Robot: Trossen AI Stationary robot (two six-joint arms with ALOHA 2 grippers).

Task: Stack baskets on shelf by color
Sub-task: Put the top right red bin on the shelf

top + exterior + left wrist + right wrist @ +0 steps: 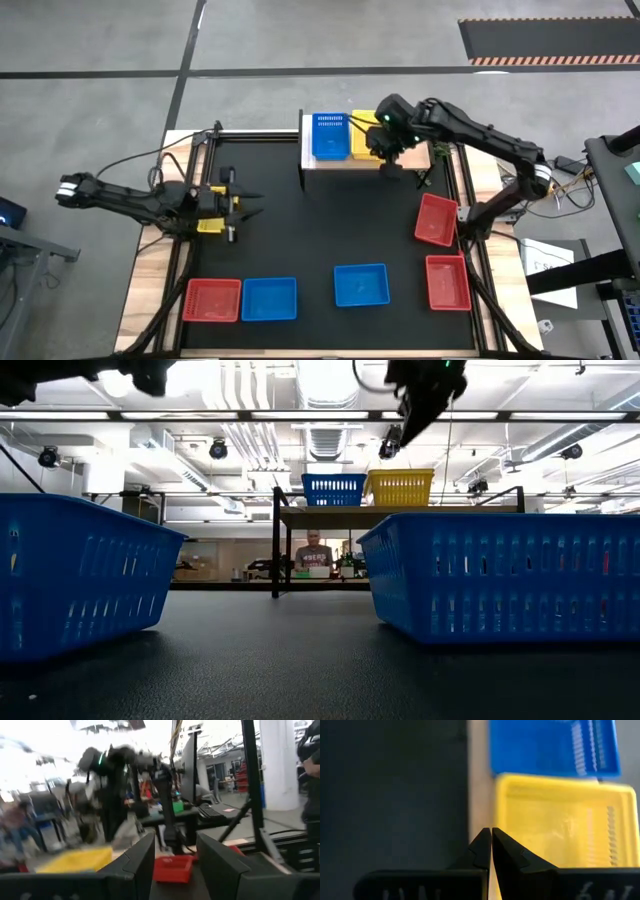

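i had the right claw (383, 150) over the shelf (305, 150), above the yellow basket (362, 135), its fingers pressed together on nothing. the blue basket (330, 136) sat just beside the yellow one on the shelf. the left claw (250, 205) hung over the mat (330, 230), fingers apart. two red baskets (437, 220) lay at the surface's right edge; one red (212, 300) and two blue (269, 299) lay along the near edge.

Two blue baskets sit close up on the black mat (300, 670), one at left (75, 575) and one at right (505, 585). Between them, farther back, the shelf (395, 512) carries a blue basket (333, 489) touching a yellow basket (400, 487). A dark gripper (425, 390) hangs above the yellow one.
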